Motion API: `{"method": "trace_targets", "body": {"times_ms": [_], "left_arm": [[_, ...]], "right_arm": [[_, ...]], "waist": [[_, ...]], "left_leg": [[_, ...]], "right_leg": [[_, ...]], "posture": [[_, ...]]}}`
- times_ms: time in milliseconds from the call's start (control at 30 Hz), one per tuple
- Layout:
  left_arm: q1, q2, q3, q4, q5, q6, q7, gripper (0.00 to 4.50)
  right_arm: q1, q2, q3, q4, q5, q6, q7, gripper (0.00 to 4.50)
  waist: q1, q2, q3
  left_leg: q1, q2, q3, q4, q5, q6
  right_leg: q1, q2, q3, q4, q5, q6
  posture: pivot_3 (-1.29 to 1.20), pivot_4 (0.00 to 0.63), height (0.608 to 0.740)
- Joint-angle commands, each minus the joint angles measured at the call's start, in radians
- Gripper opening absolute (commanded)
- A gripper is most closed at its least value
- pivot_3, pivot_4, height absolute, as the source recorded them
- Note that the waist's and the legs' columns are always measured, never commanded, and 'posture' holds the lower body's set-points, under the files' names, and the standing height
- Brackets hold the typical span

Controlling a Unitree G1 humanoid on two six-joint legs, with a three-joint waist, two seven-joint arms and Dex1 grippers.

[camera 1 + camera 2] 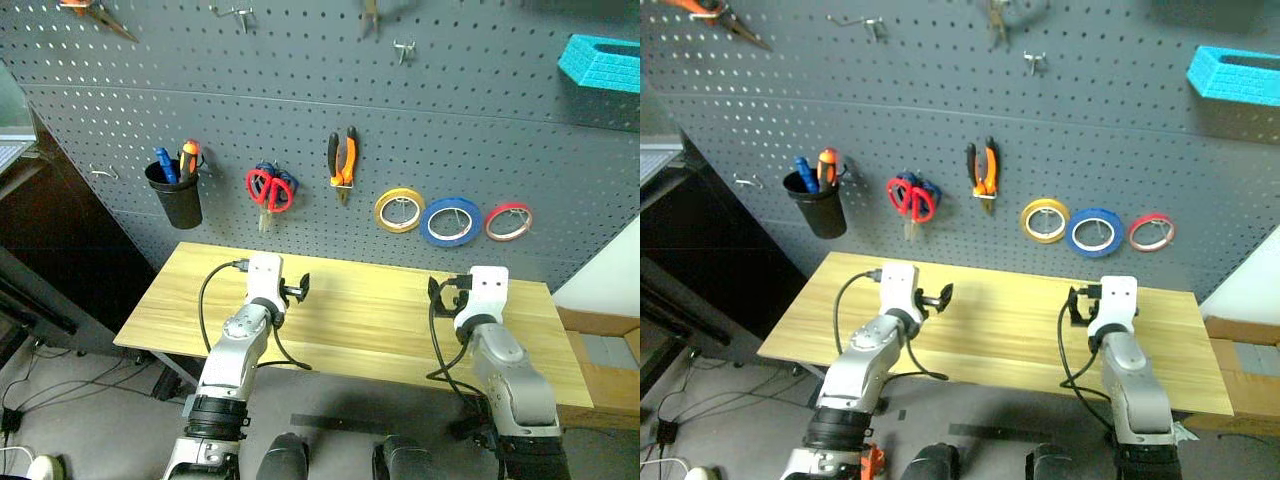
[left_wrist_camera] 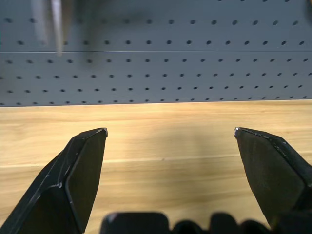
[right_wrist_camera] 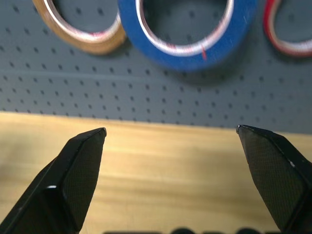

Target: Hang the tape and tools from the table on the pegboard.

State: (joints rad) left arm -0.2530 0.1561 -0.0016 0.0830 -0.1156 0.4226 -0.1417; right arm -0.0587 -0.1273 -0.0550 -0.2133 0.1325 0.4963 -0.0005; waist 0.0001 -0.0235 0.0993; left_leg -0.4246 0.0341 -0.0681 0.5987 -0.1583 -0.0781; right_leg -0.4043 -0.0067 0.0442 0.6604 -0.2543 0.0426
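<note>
Low in the frame, the left gripper (image 1: 297,290) and the right gripper (image 1: 441,291) hover over the bare tabletop (image 1: 370,315), fingers spread wide and empty, pointing toward the pegboard (image 1: 300,100). Beyond them, mid-frame, everything already hangs: screwdriver (image 1: 188,158) in the cup (image 1: 176,195) at left, scissors (image 1: 270,187), pliers (image 1: 342,160), then the tape (image 1: 450,221) right of centre. The tape lies nearest the right gripper, straight ahead and above its fingers, so I judge the task about done.
</note>
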Motion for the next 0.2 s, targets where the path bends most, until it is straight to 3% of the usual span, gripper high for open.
{"method": "trace_targets", "body": {"times_ms": [33,200], "left_arm": [[0.024,0.005,0.010,-0.044,0.000,-0.035,-0.014,4.49],[0.028,-0.003,0.017,-0.050,-0.011,-0.024,-0.029,4.49]], "right_arm": [[-0.009,0.001,0.004,-0.008,-0.014,-0.062,0.015,4.50],[-0.030,0.005,0.000,0.023,-0.026,-0.086,0.020,4.50]], "waist": [[-0.004,0.001,-0.006],[-0.008,0.000,-0.014]], "left_leg": [[0.003,0.000,0.001,0.000,0.000,0.000],[0.021,0.000,0.002,0.000,0.000,0.000]], "right_leg": [[0.002,0.000,0.001,0.000,0.000,-0.001],[0.017,-0.001,0.002,-0.003,-0.002,-0.005]], "posture": [[0.06,0.000,0.740],[0.07,0.000,0.740]]}}
